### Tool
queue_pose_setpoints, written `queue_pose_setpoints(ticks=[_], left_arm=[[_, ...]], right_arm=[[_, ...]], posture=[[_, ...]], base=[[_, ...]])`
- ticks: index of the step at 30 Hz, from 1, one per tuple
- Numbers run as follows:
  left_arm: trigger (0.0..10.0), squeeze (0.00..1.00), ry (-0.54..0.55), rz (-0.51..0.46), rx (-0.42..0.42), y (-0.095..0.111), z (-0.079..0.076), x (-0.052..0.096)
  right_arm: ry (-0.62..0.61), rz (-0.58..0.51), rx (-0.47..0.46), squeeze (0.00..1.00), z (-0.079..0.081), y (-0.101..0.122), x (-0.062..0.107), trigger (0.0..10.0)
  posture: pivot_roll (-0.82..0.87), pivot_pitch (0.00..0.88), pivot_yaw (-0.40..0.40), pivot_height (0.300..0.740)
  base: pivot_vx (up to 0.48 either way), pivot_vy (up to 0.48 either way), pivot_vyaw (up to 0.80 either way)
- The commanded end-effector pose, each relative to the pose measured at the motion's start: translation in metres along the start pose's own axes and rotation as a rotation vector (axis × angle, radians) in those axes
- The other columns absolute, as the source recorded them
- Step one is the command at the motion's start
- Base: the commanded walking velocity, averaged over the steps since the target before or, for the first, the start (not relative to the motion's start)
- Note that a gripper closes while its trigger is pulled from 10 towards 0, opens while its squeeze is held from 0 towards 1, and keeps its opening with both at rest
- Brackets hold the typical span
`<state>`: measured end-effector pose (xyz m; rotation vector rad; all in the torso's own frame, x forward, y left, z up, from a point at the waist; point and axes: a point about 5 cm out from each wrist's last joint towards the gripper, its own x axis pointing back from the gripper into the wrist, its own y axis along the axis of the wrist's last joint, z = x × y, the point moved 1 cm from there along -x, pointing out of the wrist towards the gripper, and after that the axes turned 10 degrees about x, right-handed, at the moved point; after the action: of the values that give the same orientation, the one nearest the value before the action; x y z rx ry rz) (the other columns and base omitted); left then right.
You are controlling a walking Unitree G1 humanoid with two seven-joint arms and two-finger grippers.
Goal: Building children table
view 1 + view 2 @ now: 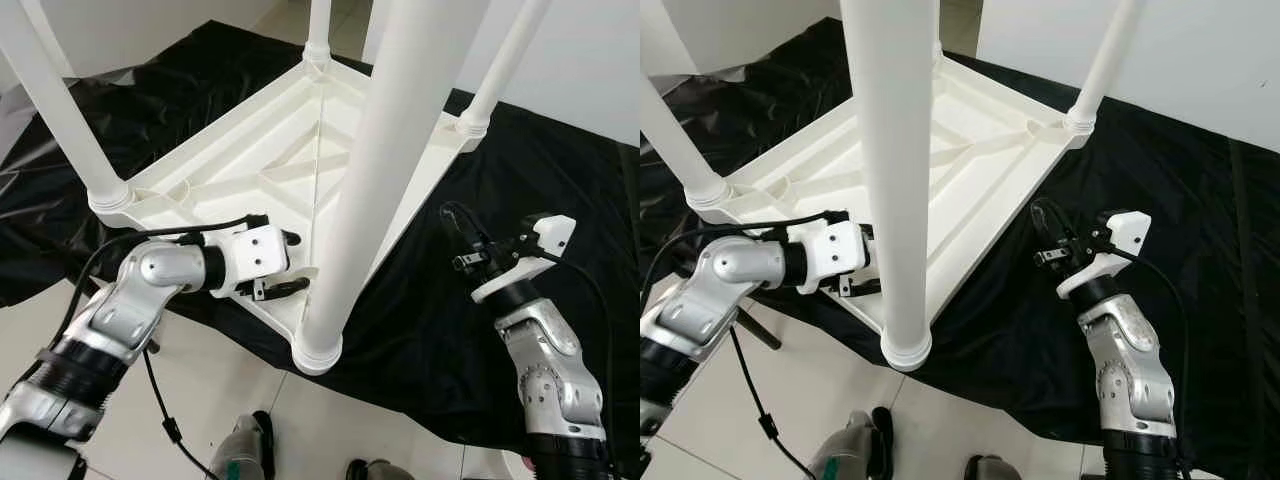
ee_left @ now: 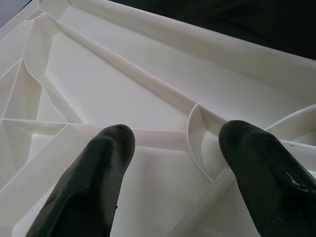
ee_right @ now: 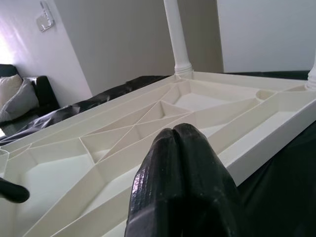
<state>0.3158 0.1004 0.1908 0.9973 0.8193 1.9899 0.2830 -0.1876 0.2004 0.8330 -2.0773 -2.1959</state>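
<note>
Nearest us our left gripper [image 1: 290,262] spread open over the near rim of the upturned white table [image 1: 260,150], legs [image 1: 385,150] pointing up, on a black sheet [image 1: 560,180], our right gripper [image 1: 462,240] clenched empty, just right of the table.

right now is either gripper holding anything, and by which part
Nothing is held. The left gripper has its fingers open over the ribbed underside of the upturned table, near its edge. The right gripper is shut on nothing, beside the table.
</note>
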Motion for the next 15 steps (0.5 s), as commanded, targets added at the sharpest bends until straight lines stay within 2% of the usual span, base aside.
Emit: queue_pose_setpoints(ticks=[1, 7, 9, 14, 15], left_arm=[[10.0, 0.0, -0.042, 0.093, 0.033, -0.021, -0.014, -0.011], [10.0, 0.0, -0.017, 0.092, 0.058, -0.017, -0.012, -0.026], [10.0, 0.0, -0.014, 0.059, 0.064, -0.008, -0.013, -0.038], [10.0, 0.0, -0.018, 0.018, 0.057, 0.001, -0.013, -0.047], [10.0, 0.0, -0.007, -0.015, 0.066, 0.008, -0.011, -0.052]], right_arm=[[0.002, 0.003, -0.015, 0.0, 0.004, 0.0, 0.002, 10.0], [-0.013, -0.014, -0.037, 0.0, 0.004, 0.006, 0.001, 10.0], [-0.023, -0.024, -0.05, 0.0, 0.004, 0.007, 0.001, 10.0], [-0.028, -0.022, -0.057, 0.0, 0.004, 0.008, 0.001, 10.0], [-0.04, -0.023, -0.07, 0.0, 0.005, 0.007, 0.001, 10.0]], posture=[[0.1, 0.185, -0.016, 0.74], [0.09, 0.185, -0.011, 0.74], [0.09, 0.186, -0.006, 0.74], [0.09, 0.185, -0.005, 0.74], [0.09, 0.186, -0.002, 0.74]], base=[[0.0, 0.0, 0.0], [0.0, 0.0, 0.0], [0.0, 0.0, 0.0], [0.0, 0.0, 0.0], [0.0, 0.0, 0.0]])
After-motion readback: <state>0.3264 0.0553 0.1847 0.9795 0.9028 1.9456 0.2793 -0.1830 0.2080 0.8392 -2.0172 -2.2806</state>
